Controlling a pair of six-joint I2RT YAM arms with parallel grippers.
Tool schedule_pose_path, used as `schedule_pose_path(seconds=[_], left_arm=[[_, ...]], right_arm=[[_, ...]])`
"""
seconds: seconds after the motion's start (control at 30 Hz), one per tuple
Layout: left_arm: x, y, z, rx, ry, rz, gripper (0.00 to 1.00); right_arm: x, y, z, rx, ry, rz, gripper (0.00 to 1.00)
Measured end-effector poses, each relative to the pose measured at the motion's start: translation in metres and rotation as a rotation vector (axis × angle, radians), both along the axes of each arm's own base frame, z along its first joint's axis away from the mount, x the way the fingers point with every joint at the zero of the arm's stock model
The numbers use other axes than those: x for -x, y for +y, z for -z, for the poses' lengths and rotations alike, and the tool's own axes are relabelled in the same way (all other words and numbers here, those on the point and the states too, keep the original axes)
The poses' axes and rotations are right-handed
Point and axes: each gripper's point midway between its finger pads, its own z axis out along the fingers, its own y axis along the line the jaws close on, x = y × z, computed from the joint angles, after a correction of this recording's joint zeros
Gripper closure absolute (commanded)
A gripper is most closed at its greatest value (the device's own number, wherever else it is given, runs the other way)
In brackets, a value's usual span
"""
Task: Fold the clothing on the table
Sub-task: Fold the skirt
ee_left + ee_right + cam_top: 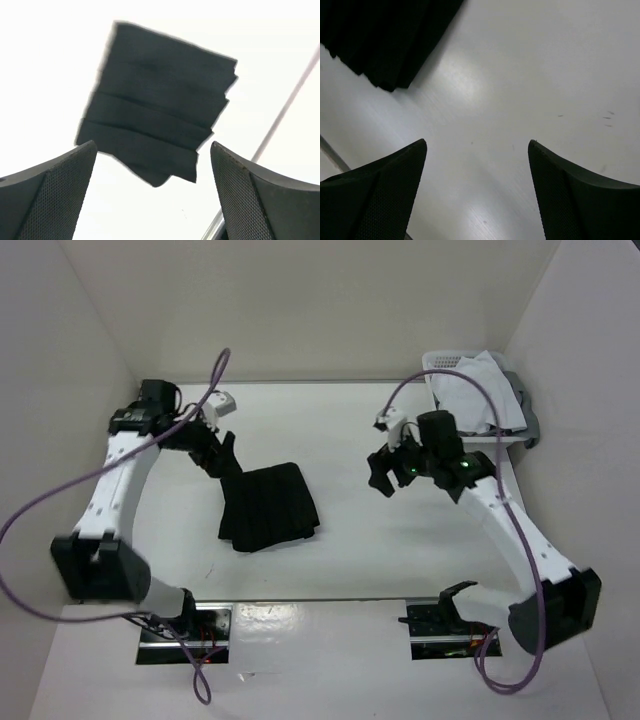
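While the folded black pleated skirt [268, 507] lies flat left of centre on the white table [340, 420], the left gripper [222, 452] hovers by its far-left corner, fingers wide, empty. The right gripper [386, 477] hangs well apart, also wide, holding nothing.

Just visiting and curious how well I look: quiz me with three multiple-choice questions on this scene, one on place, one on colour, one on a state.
1. Where is the pleated skirt? A on the floor; B on the table, left of middle; C held aloft.
2. Its colour? A black; B red; C white.
3. The left gripper is? A shut on the skirt; B open, empty; C shut, empty.
Key: B, it lies flat on the table; A, dark against white; B, its fingers stand wide apart, nothing between.
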Motion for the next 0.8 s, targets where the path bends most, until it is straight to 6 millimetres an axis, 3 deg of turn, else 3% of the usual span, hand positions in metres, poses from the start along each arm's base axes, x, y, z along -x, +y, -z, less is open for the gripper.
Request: schedule_pose_path(seconds=[0.1,0.2,0.3,0.43,0.57,0.67,0.8], left_arm=[[0.015,0.014,-0.075,-0.026,-0.252,-0.168,0.0],[0.038,0.037,-0.112,-0.032,-0.406,-0.388,0.0],[0.052,0.059,-0.112,-0.033,-0.435,-0.579,0.0],[0.053,0.087,-0.076,-0.062,-0.363,-0.786,0.0],[0.065,0.111,-0.047,-0.099,-0.354,-0.938,0.0],[0.088,0.115,-0.058,-0.063,-0.477,-0.992,0.0],[0.103,0.118,-0.095,-0.009,-0.649,-1.025,0.0]], right_arm=[[0.002,-0.03,-0.047,-0.068,-0.143,0.118,0.02],[0.014,-0.065,-0.085,-0.127,-0.301,0.271,0.01],[0.025,-0.108,-0.104,-0.157,-0.426,0.473,0.01],[0.036,-0.162,-0.129,-0.189,-0.557,0.727,0.01],[0.044,-0.194,-0.118,-0.17,-0.57,0.878,0.01],[0.049,-0.202,-0.117,-0.167,-0.575,0.916,0.01],[0.056,-0.209,-0.123,-0.165,-0.609,0.949,0.01]])
